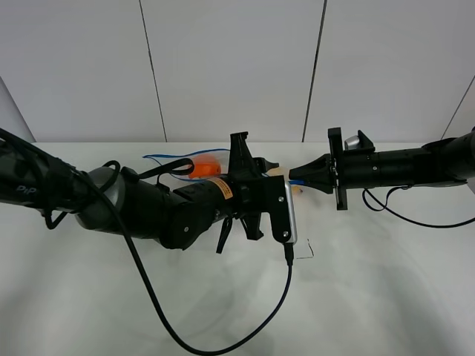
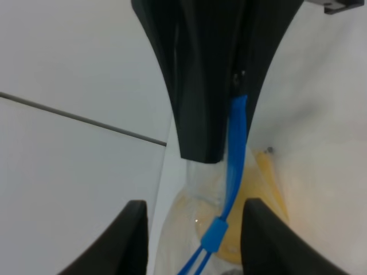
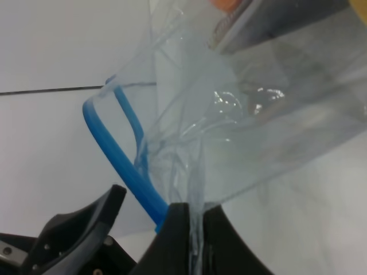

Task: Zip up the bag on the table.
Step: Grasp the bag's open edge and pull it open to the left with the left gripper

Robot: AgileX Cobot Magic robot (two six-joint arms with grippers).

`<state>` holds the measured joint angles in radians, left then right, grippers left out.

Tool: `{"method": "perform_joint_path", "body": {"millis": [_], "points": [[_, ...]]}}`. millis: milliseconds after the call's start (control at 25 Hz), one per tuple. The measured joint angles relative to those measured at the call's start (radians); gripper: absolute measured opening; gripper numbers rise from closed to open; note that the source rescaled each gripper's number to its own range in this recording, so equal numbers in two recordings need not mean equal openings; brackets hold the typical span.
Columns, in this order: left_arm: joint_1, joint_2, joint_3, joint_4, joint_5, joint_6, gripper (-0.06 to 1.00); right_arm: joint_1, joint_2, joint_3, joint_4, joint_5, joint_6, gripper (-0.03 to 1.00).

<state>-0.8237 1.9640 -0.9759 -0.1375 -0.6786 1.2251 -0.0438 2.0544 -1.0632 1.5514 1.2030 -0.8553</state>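
Observation:
The clear bag (image 1: 185, 165) lies on the white table (image 1: 386, 297) behind my left arm, with the orange (image 1: 205, 167) showing through it. Its blue zip strip (image 2: 234, 154) runs from my right gripper (image 1: 295, 178), which is shut on the strip's end and clear plastic (image 3: 192, 200). My left gripper (image 2: 195, 209) is open, with the blue slider (image 2: 214, 235) between its fingers without touching them. A yellow pear (image 2: 266, 189) shows through the plastic. The strip's two halves (image 3: 114, 143) stand apart further along. The eggplant is hidden.
Both arms meet near the table's middle, gripper to gripper. A black cable (image 1: 223, 345) loops over the front of the table. A small white patch (image 1: 304, 251) lies below the left wrist camera. White wall panels stand behind.

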Motion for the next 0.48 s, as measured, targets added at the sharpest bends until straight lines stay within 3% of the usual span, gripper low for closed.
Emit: {"method": "perform_joint_path", "body": {"millis": [360, 480], "points": [[0.000, 0.043, 0.002, 0.004, -0.034, -0.017, 0.49, 0.000, 0.000, 0.000, 0.000, 0.000, 0.007, 0.00], [0.000, 0.043, 0.002, 0.004, -0.044, -0.018, 0.36, 0.000, 0.000, 0.000, -0.001, 0.000, 0.007, 0.00]]}}
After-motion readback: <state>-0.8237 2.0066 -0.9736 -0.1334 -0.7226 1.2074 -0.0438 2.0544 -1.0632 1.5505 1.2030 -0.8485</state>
